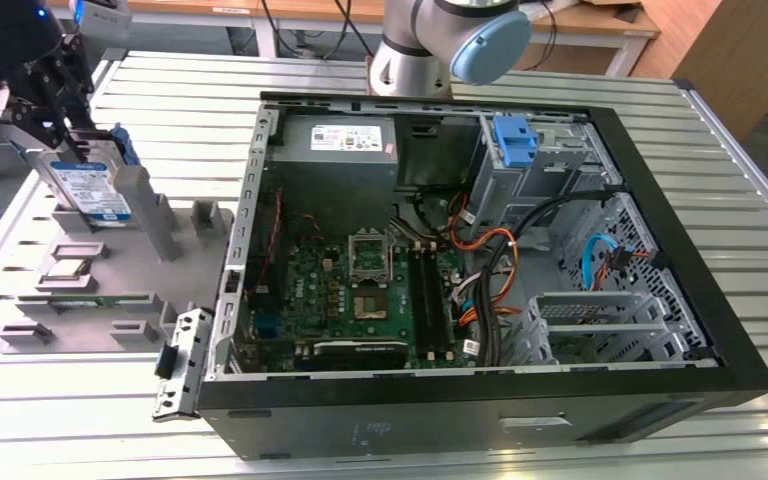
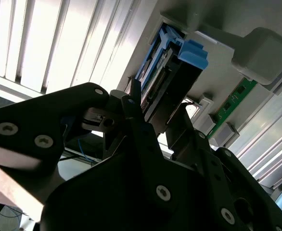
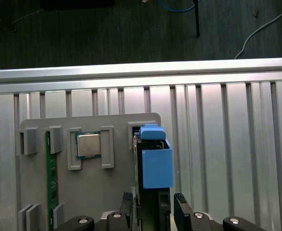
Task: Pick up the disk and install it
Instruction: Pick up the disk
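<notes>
At the exterior view's upper left, the black end effector [image 1: 75, 140] hangs over a grey holder [image 1: 157, 230] that lies on the slatted metal desk [image 1: 91, 430]. The disk [image 1: 91, 195] stands on edge in a slot of that holder, its white-and-blue label facing the camera and its blue carrier showing along the top edge. In the first wrist view the end effector [image 3: 153, 198] is released. Its two fingers [image 3: 128, 202] are spread to either side of the disk [image 3: 156, 166], close to its faces. In the second wrist view a sliver of light shows between one finger and the disk [image 2: 172, 79], so the end effector [image 2: 158, 106] brackets it without clamping. Beside the disk on the holder sit a processor chip [image 3: 88, 145] in its own recess and a green memory stick [image 3: 51, 178] set on edge. To the exterior view's right of the holder lies an open computer case [image 1: 491, 400], side panel off. Its motherboard [image 1: 357, 290] is exposed, a grey power supply [image 1: 337, 145] sits in the far corner, and a blue bracket [image 1: 515, 140] is near the drive bay at the upper right of the case. The arm's base [image 1: 424, 45] rises beyond the case at the top centre of the frame.
</notes>
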Controlling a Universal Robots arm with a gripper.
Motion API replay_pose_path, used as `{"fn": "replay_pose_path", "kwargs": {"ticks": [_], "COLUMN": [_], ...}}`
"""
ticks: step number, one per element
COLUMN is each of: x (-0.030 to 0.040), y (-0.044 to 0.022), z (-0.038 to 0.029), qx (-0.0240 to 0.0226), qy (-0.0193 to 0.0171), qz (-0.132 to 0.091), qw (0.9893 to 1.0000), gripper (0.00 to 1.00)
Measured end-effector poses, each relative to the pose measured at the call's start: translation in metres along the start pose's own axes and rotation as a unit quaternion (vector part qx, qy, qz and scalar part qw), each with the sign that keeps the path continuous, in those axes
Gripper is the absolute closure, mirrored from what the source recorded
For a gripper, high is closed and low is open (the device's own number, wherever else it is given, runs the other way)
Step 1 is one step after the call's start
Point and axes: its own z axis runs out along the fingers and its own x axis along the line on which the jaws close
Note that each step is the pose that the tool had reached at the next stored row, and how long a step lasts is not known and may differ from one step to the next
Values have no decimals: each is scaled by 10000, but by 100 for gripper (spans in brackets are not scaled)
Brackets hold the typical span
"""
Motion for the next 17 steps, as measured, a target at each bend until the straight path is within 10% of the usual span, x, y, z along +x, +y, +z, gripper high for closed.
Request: {"fn": "replay_pose_path", "kwargs": {"ticks": [17], "x": [3], "y": [1], "z": [-9], "qx": [0], "qy": [0], "qz": [1], "qw": [10000], "gripper": [54]}}
